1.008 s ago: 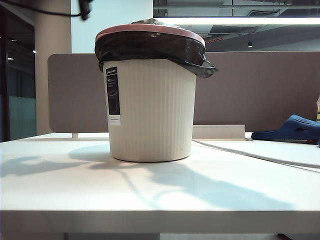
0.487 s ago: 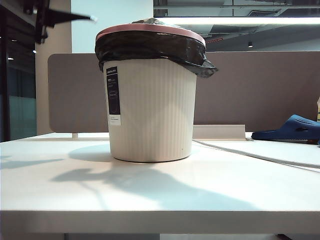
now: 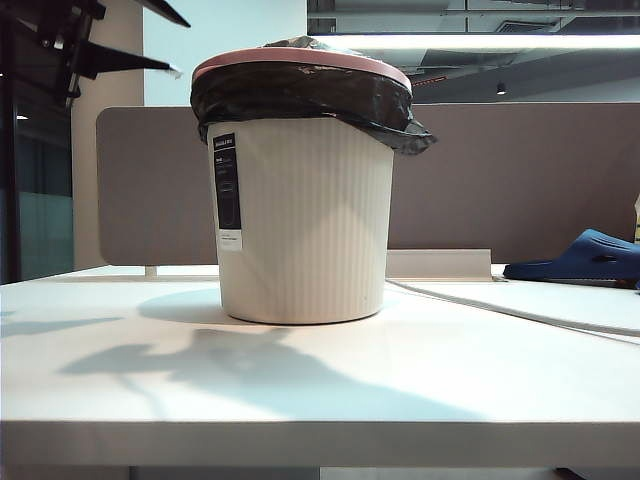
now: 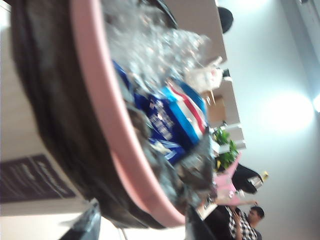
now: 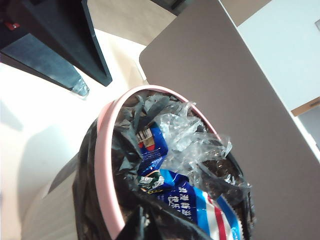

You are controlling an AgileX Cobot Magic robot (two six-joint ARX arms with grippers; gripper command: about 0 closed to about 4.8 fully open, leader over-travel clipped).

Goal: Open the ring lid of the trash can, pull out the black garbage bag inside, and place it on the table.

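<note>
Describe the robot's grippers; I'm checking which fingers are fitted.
Left gripper, upper left of the exterior view: two flat black fingers tapering to points, one with a small pale tip, on an angular black body. Right gripper, above the trash can: not clearly visible.

The trash can (image 3: 304,225) occupied mid-table (image 3: 300,390), topped by the ring lid (image 3: 300,60). Open tabletop lay in front; a slipper (image 3: 585,258) and cable (image 3: 520,312) obstructed the right. The left gripper (image 3: 150,40) hovered upper left.

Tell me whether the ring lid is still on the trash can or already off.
On. The ring lid sits on the trash can, clamping the black garbage bag folded over its rim.
</note>
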